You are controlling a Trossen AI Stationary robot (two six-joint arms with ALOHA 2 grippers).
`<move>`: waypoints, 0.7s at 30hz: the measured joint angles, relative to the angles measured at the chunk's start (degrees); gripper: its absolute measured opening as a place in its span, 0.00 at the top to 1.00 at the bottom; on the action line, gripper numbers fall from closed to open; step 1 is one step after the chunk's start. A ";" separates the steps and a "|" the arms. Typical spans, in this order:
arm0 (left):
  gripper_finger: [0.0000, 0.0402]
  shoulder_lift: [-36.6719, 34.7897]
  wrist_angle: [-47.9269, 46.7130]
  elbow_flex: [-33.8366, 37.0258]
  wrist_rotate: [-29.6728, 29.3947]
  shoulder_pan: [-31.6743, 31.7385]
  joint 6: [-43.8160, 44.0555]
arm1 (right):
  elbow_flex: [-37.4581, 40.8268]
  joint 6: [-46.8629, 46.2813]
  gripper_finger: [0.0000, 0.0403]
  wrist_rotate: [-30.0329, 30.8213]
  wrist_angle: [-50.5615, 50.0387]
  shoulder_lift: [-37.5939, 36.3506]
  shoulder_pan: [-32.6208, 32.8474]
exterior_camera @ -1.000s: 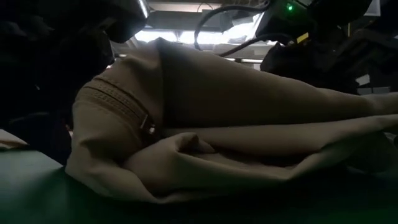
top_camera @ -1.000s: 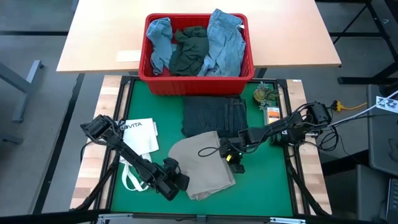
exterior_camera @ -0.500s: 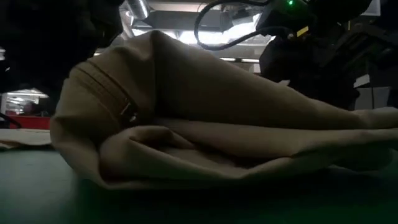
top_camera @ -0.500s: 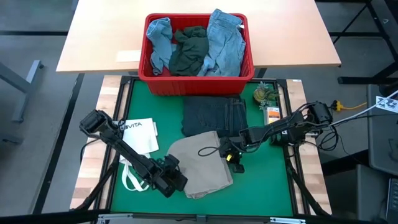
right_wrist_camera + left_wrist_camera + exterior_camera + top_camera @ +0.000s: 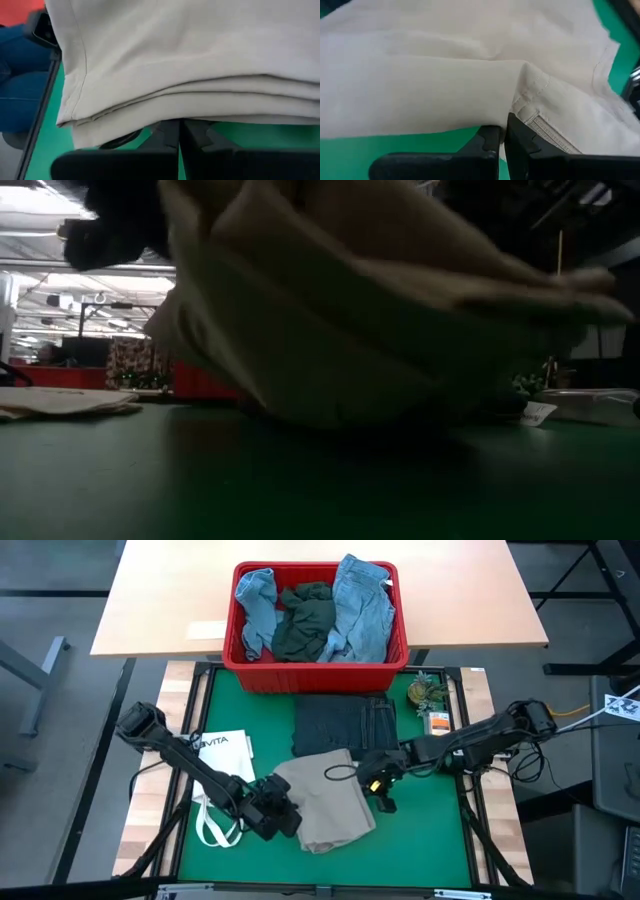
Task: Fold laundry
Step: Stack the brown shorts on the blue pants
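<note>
Green mat (image 5: 250, 705) is carrying the khaki piece (image 5: 325, 805) at lower centre, below the folded jeans (image 5: 340, 725); more laundry is filling the red bin (image 5: 245, 670) at top. Left gripper (image 5: 283, 815) is clenching the khaki's left edge, right gripper (image 5: 380, 783) its right edge. Both should be lifting evenly, keeping the edge taut. Against a second ago, the left jaws are closing from open and the cloth is rising off the mat.

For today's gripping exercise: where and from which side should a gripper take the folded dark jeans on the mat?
Probably the jeans' far edge near the red bin, or their left edge. They lie flat there, while the khaki piece overlaps their near edge.
</note>
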State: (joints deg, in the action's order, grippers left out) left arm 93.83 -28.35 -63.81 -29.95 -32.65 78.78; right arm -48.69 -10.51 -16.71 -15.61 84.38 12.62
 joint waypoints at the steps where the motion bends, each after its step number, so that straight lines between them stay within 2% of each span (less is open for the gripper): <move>1: 0.99 -0.65 0.48 0.00 -0.34 0.38 -0.93 | 0.00 -0.01 1.00 0.25 -0.01 -0.71 0.00; 11: 0.99 -6.01 7.01 -0.11 -1.14 4.30 -12.81 | 0.00 -0.05 1.00 5.17 -0.48 -6.78 -0.02; 21: 0.99 -6.89 15.16 -0.11 0.64 10.03 -25.37 | 0.00 1.73 1.00 12.72 -0.94 -12.20 -0.02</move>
State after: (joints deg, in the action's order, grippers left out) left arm 86.94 -13.19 -63.92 -29.31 -22.62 53.41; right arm -48.69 -8.78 -3.99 -16.55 72.19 12.60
